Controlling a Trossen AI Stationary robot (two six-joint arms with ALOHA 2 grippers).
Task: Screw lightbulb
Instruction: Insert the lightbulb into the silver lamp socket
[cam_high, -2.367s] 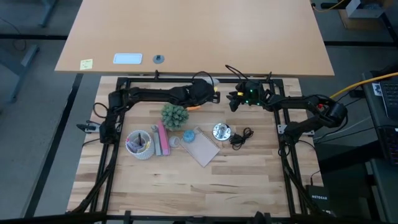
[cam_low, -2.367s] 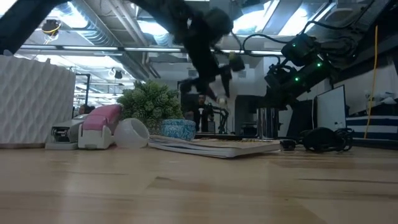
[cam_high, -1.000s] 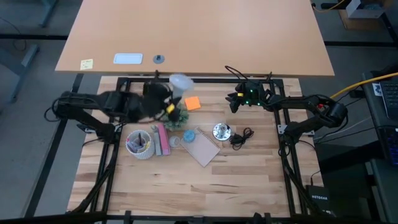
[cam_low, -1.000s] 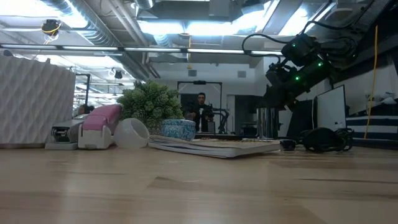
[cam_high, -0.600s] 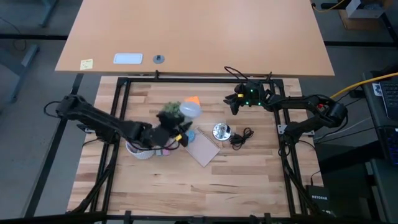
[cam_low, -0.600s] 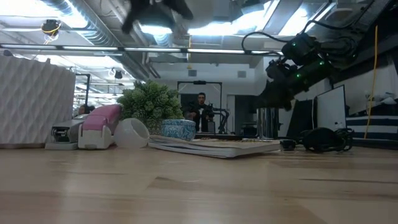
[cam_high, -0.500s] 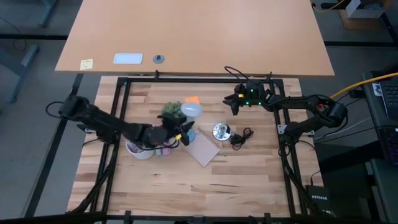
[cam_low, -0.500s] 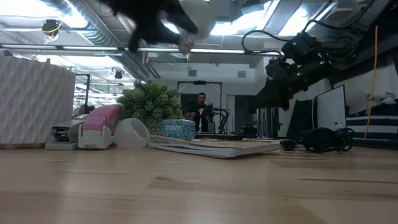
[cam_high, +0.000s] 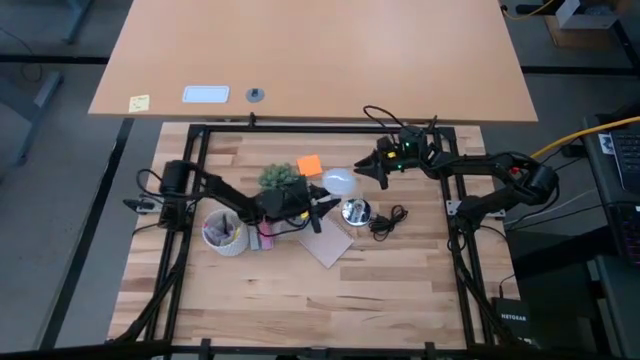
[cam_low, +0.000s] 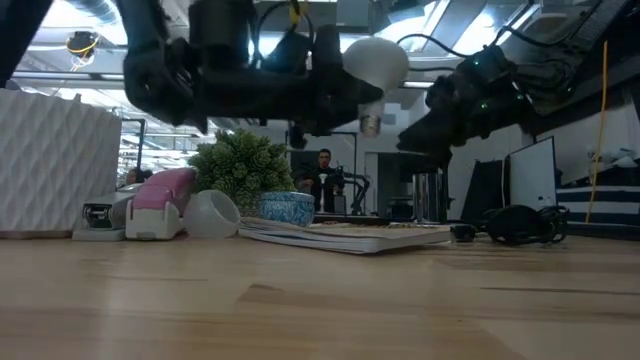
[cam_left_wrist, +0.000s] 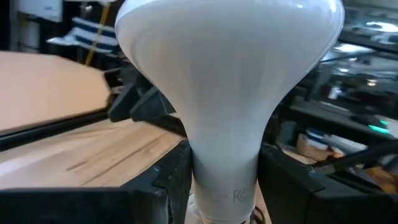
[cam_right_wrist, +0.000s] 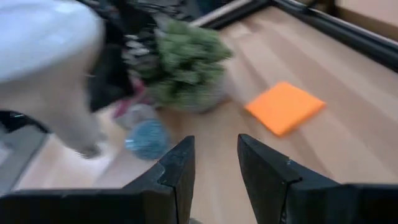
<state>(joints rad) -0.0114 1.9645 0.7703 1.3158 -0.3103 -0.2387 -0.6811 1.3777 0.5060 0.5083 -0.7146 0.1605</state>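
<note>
Above table: lightbulb (cam_left_wrist: 227, 93) neck clamped between left gripper (cam_high: 318, 206) jaws (globe out); right gripper (cam_right_wrist: 214, 163) jaws apart.

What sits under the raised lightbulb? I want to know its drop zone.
Held by the left gripper, the lightbulb hangs near the silver socket; the wood directly beneath is hidden.

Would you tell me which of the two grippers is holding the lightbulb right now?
The left gripper: its fingers clamp the lightbulb at the neck, while the right gripper is open and empty.
</note>
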